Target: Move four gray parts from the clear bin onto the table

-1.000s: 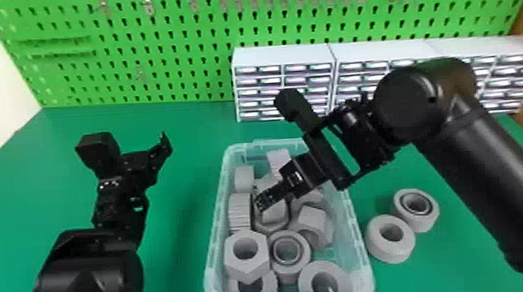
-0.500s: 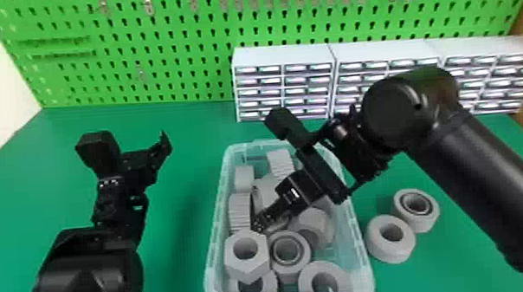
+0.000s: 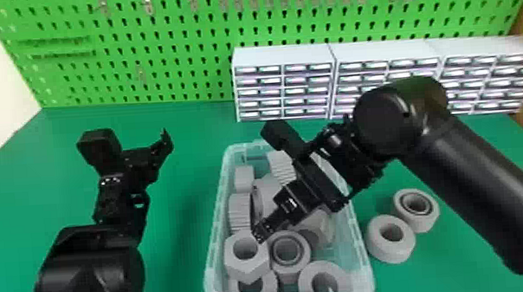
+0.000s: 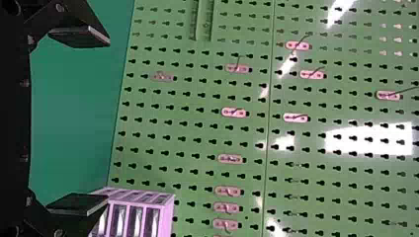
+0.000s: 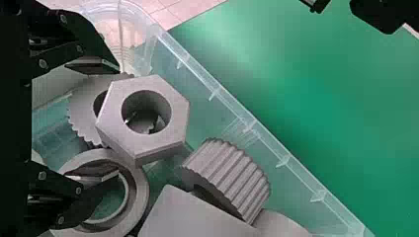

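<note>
In the head view, the clear bin [image 3: 220, 189] sits at the lower center of the frame on the green table [image 3: 179, 231], with a jumble of gray parts inside. Toward its near end lie a six-sided nut [image 3: 255, 267], a round bearing [image 3: 281, 276] and a plain ring [image 3: 309, 275]; a ribbed wheel [image 3: 238, 212] stands along its left wall. Two of the gray parts are already out on the table at the lower right of the frame, a thick ring [image 3: 399, 252] just beside a lined ring [image 3: 428, 220].

The right gripper [image 3: 267, 184] is over the bin, its fingers spread and grasping nothing. In the right wrist view, one finger crosses in front of a wide ring [image 5: 141, 197], and near the fingers a hexagonal block [image 5: 175, 123] lies over a toothed wheel [image 5: 81, 108].

The left gripper [image 3: 132, 140] is at the left of the frame, above the table and well apart from the bin, its fingers parted and empty. White drawer cabinets [image 3: 283, 55] line the upper right, in front of a green pegboard [image 3: 173, 66].
</note>
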Robot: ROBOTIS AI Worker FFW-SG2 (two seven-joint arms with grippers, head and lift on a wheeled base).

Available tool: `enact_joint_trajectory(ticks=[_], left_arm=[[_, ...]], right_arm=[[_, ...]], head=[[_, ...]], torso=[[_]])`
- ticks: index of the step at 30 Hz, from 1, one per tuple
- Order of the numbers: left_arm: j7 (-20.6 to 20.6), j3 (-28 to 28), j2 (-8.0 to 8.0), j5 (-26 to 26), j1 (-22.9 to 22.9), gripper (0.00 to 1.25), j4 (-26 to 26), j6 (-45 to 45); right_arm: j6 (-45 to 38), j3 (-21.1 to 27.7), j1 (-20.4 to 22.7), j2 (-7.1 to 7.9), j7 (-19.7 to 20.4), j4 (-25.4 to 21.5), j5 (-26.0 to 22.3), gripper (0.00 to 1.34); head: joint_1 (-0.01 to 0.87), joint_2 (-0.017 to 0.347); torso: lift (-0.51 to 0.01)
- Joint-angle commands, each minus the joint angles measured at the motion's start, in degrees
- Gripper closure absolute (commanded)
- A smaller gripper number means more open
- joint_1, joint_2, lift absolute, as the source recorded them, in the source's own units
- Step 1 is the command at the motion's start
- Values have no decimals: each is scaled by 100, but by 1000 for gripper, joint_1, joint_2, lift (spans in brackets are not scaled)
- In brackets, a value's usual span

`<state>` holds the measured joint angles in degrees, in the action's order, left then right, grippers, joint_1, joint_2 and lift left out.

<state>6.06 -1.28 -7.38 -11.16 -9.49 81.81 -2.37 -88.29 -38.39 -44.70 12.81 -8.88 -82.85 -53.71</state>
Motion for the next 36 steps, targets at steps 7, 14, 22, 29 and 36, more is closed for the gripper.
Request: enact_joint_trajectory(ticks=[7,14,22,29,36], left_arm=[[0,-30,0,-9,-27,162,-25,0],[0,-39,0,-9,-62,162,-51,0],[0,-83,0,-27,-88,162,-78,0],[0,-101,0,-27,-97,162,-78,0],[0,-153,0,-35,-141,162,-113,0]], right_arm=[[110,24,31,-68,0,278,132,525],[269,-11,5,-112,0,515,185,524],[409,-99,-39,-147,0,665,185,524],[471,-248,-171,-226,0,788,343,524],[734,-477,-233,-279,-9,946,282,524]], head=[[693,72],[693,72],[693,72],[693,72],[693,72]], torso=[[-52],[-52],[-52],[-52],[-52]])
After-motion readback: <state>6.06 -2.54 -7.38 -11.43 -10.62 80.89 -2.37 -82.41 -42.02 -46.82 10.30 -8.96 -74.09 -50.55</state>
